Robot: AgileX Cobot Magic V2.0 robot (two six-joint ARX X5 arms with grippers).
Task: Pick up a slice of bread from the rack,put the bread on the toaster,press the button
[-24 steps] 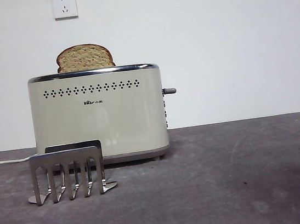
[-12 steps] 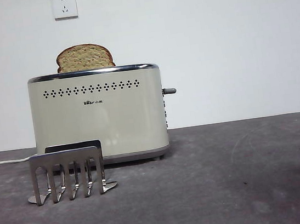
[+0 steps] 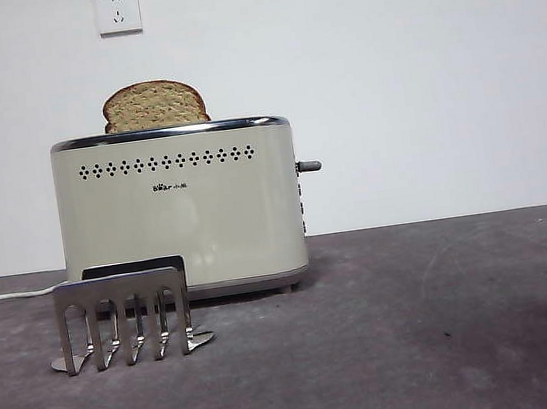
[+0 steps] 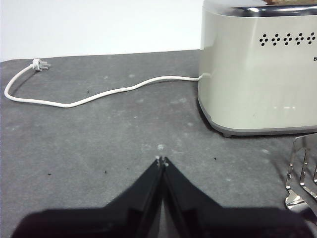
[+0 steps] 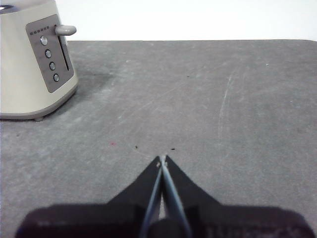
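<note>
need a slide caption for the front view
Slice of bread standing in the toaster, lever button at top, empty rack in front.

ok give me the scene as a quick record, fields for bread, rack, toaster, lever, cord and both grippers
bread: slice stands in the toaster slot, top half showing
rack: holds no bread, stands on the table in front of the toaster
toaster: upright on the table
lever: at the top of its slot, nothing touching it
cord: lies on the table, plug not in a socket
left gripper: shut, holds nothing, low over the table
right gripper: shut, holds nothing, away from the lever
</note>
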